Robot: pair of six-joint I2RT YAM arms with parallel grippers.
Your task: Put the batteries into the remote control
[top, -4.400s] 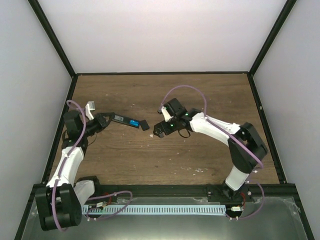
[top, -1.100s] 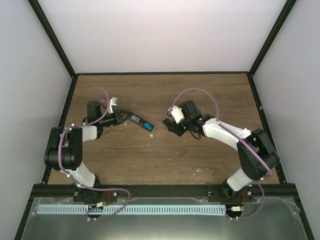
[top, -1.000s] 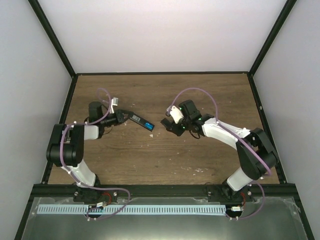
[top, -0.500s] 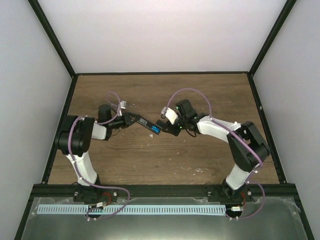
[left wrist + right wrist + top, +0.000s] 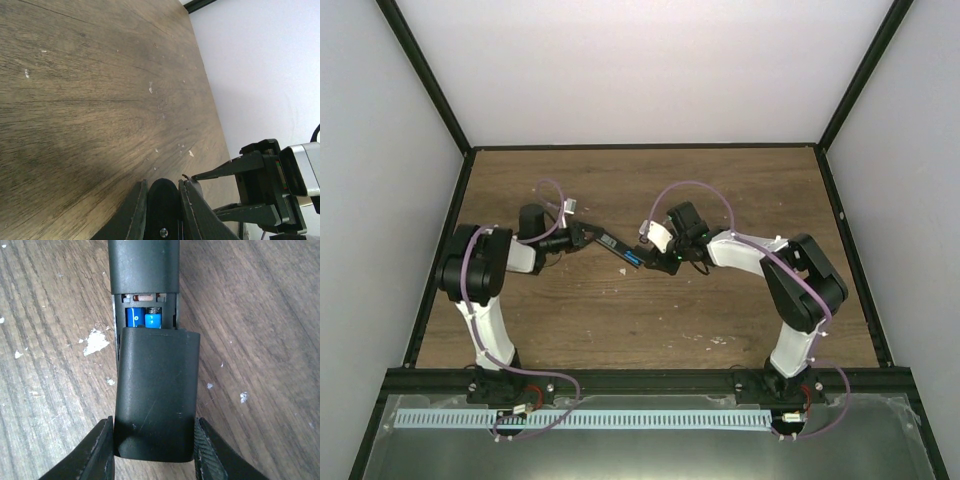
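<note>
The left claw (image 5: 162,186) was clamped on one end of the remote control (image 5: 144,265), which ran out past its fingertips toward the right claw (image 5: 152,442). The right claw pinched the black cover (image 5: 156,390) between its fingers, over the remote's open bay. Just beyond the cover's far edge, 2 blue batteries (image 5: 143,318) sat inside.

The batteries (image 5: 144,318) lie inside the remote control (image 5: 144,265) — cover (image 5: 156,395) partly atop.
</note>
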